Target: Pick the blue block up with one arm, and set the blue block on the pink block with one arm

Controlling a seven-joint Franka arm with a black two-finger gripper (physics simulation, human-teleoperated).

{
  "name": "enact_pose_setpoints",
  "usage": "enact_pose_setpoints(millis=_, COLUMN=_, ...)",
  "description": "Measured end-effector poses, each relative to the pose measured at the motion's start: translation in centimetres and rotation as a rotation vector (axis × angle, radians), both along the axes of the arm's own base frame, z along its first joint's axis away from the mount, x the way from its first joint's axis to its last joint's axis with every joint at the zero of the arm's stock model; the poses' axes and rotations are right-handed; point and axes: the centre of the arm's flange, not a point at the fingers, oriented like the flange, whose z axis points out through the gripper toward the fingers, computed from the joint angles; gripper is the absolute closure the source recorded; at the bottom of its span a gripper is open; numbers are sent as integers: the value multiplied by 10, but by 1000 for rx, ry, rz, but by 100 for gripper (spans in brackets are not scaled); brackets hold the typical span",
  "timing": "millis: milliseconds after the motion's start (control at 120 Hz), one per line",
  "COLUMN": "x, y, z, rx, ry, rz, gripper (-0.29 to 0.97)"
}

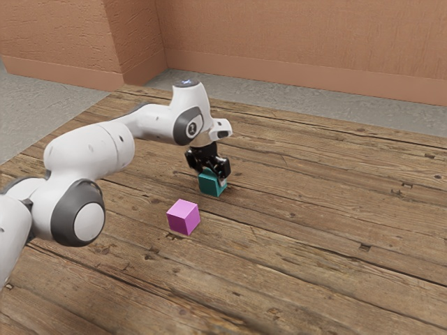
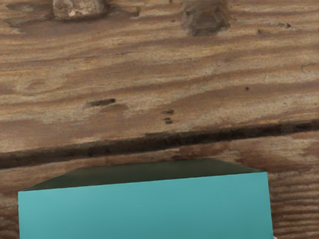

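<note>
On a wooden counter [image 1: 314, 230], a pink block [image 1: 183, 216] sits nearest. Just beyond it, to the right, is the blue block [image 1: 212, 185], a plain teal cube. The black tool [image 1: 211, 172] sits directly on top; I cannot tell if it is pinching.

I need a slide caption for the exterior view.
Robot arm's pincer down at a teal block on a wooden table, a pink block nearby.
</note>
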Motion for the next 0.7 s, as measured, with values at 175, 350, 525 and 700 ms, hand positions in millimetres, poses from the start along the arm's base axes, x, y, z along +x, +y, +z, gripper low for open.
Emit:
enact_pose_setpoints(millis=175, x=0, y=2, z=5, rx=3, ry=-2, rz=7, gripper=33)
enact_pose_setpoints(millis=350, x=-3, y=7, z=57, rx=8, ry=-26, rz=15, gripper=35)
enact_pose_setpoints(millis=525, x=-12, y=-2, z=106, rx=6, ry=-16, rz=4, gripper=35)
enact_pose_setpoints(millis=700, x=-65, y=-6, z=118, rx=23, ry=71, rz=-5, gripper=35)
